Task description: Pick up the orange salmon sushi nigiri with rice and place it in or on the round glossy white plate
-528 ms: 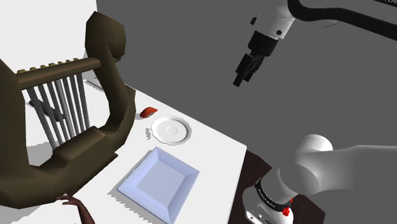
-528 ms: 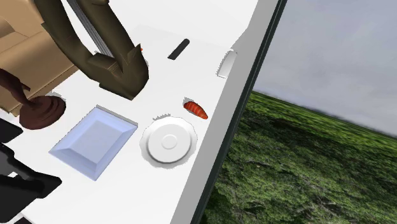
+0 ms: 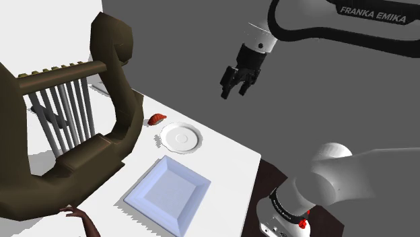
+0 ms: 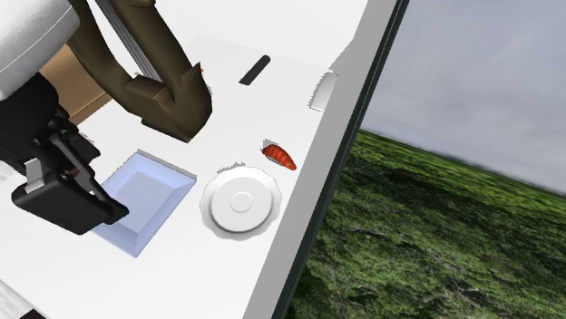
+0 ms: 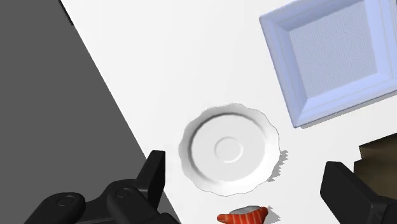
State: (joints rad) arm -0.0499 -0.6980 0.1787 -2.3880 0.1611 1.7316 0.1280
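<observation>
The orange salmon nigiri (image 3: pixel 156 119) lies on the white table beside the round white plate (image 3: pixel 180 137), apart from its scalloped rim. From the second exterior view the nigiri (image 4: pixel 279 156) sits near the table's far edge, just beyond the plate (image 4: pixel 239 203). My black gripper (image 3: pixel 234 87) hangs open high above the table, up and toward the shoulder view's right of the plate. In the wrist view the gripper (image 5: pixel 249 184) has its fingers wide apart and nothing between them, with the plate (image 5: pixel 229 149) and the nigiri (image 5: pixel 243 217) far below.
A pale blue square dish (image 3: pixel 168 194) lies near the round plate. A large brown harp-shaped object (image 3: pixel 114 87) stands on the table at the shoulder view's left. A dark stick (image 4: pixel 254 70) lies farther along the table. The table edge (image 4: pixel 308 199) drops off close to the nigiri.
The gripper has swung toward the shoulder view's left and turned, and its black hand has come into the second exterior view's left side. Nigiri and plates have not moved.
</observation>
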